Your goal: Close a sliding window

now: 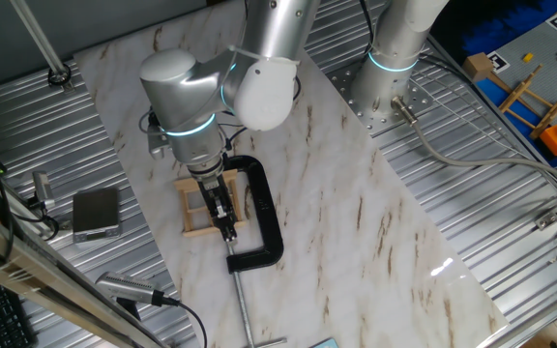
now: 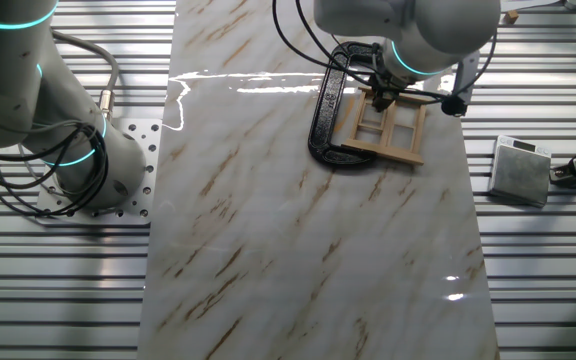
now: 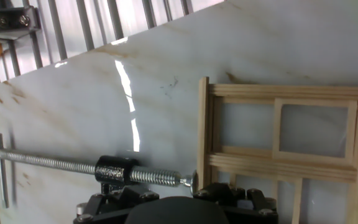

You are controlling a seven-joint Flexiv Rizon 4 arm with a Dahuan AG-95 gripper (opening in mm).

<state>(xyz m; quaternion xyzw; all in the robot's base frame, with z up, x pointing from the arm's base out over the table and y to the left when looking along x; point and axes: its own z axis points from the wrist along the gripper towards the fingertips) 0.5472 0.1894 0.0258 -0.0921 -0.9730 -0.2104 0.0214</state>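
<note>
Robot claw (image 1: 226,226) sits low over the sliding window (image 2: 388,130) at frame centre (claw opening cannot be judged), black clamp (image 1: 264,217) alongside.

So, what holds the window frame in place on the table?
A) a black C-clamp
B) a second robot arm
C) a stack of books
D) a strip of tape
A: a black C-clamp wraps one side of the window, and the hand view shows its screw tip meeting the frame edge.
</note>
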